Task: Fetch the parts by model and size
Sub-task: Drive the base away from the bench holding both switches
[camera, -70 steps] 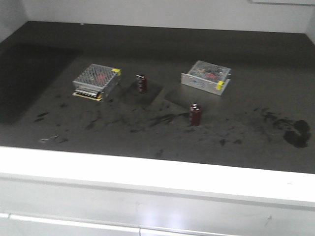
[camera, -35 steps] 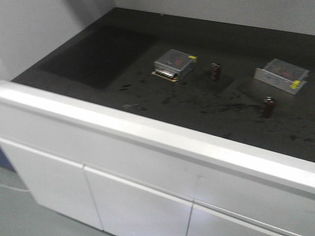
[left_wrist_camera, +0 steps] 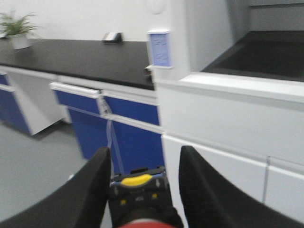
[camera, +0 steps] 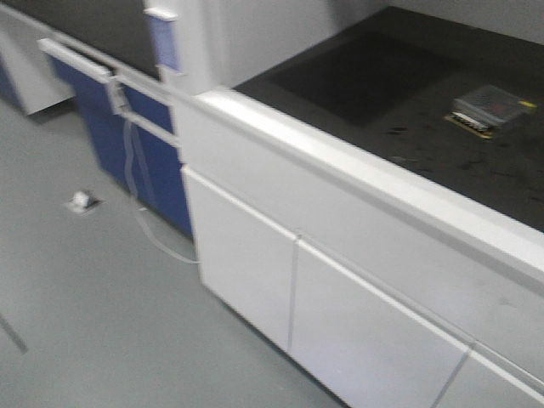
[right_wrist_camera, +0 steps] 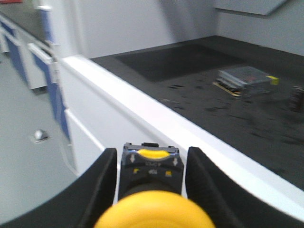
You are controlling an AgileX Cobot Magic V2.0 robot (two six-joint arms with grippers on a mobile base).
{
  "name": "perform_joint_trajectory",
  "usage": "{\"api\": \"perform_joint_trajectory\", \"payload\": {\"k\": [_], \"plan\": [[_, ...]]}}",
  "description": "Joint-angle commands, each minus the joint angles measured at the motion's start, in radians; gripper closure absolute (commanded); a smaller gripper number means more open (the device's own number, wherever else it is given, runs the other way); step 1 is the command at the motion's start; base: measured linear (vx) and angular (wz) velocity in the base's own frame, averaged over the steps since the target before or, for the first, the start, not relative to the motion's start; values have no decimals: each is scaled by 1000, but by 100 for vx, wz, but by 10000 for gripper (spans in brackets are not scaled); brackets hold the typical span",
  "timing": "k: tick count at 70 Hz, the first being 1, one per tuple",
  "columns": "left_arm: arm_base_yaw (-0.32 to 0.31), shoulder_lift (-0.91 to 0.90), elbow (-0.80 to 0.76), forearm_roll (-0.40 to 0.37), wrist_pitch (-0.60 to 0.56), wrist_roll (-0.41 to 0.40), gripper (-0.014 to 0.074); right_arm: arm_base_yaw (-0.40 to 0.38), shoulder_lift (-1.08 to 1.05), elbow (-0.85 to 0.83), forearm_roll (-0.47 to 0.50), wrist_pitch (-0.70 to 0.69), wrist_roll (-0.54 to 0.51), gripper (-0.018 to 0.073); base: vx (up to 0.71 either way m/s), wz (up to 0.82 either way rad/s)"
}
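Your left end effector (left_wrist_camera: 144,161) gripped the red button (left_wrist_camera: 140,197) btwn its fingers, out in front of the counter's (left_wrist_camera: 237,85) front edge. Your right end effector (right_wrist_camera: 152,156) clamped the yellow button (right_wrist_camera: 154,211), also short of the front edge. A mesh box (right_wrist_camera: 244,76) sat well back from that edge, w/ a capacitor (right_wrist_camera: 297,97) near it.

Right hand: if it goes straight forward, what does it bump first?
Probably the white bench edge just ahead of the right hand holding the yellow button, though depth is unclear.
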Motion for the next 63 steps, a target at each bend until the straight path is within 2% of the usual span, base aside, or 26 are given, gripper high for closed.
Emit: {"api": "perform_joint_trajectory", "payload": {"k": [1,34,63], "plan": [[2,12,-26,4,-76,-3,603,-5,12,-26,-15,-76,-11,566,-17,74],[2,12,-26,4,-77,-3,603,-5,12,-26,-14,-77,-11,566,-12,78],[2,12,-26,4,-77,-3,603,-5,12,-26,-14,-77,-11,566,3,69]]}}
